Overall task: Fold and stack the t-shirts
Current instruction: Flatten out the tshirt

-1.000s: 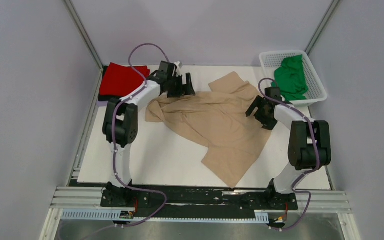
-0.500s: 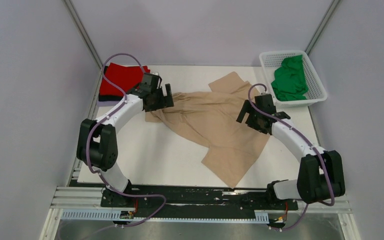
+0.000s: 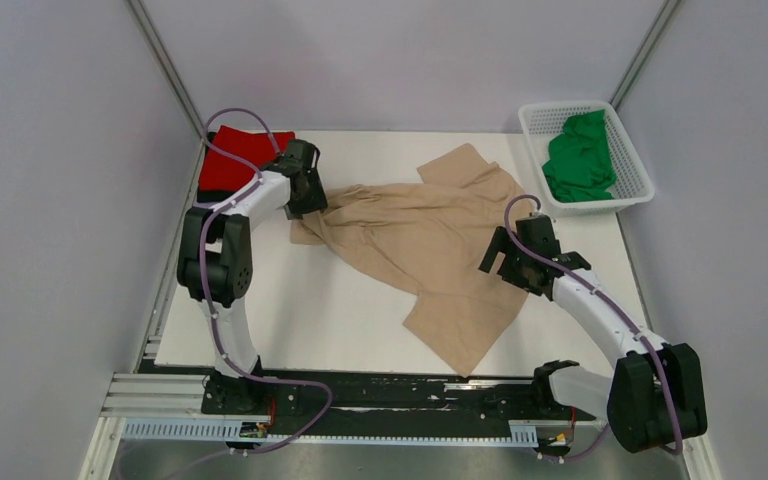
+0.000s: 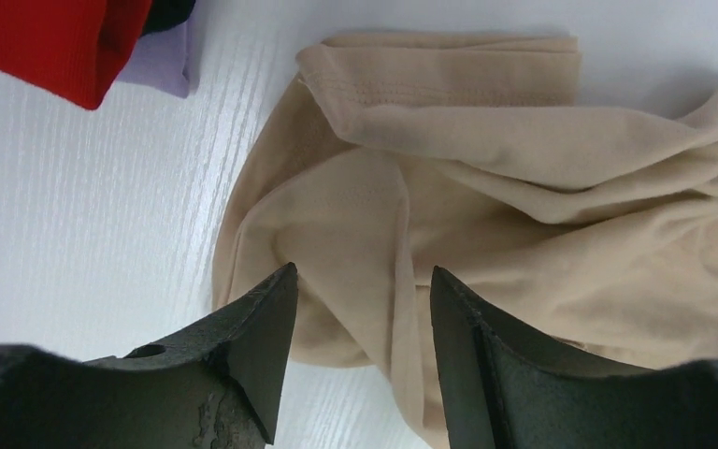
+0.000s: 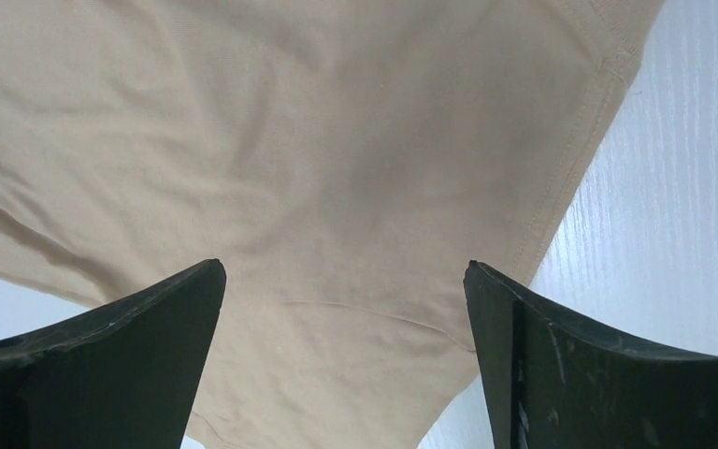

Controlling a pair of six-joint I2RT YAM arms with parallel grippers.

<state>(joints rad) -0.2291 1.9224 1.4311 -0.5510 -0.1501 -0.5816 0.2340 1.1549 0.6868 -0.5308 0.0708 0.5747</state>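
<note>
A tan t-shirt [image 3: 430,250] lies crumpled and unfolded across the middle of the white table. My left gripper [image 3: 305,196] is open over its left bunched edge; in the left wrist view the tan folds [image 4: 486,187] lie between and ahead of my open fingers [image 4: 262,327]. My right gripper [image 3: 513,265] is open above the shirt's right side; the right wrist view shows flat tan cloth [image 5: 318,187] with its hem between wide-open fingers [image 5: 514,318]. A folded red t-shirt [image 3: 240,158] lies at the back left. A green t-shirt [image 3: 580,158] lies in the basket.
A white plastic basket [image 3: 632,160] stands at the back right. Under the red shirt lie darker and lilac cloth layers [image 4: 164,61]. Grey walls enclose the table on three sides. The table's bare white top [image 3: 290,300] shows at the front left.
My left arm pulled back and its gripper came down to the shirt's left edge. My right gripper moved nearer, over the shirt's right edge. The shirt has not visibly shifted.
</note>
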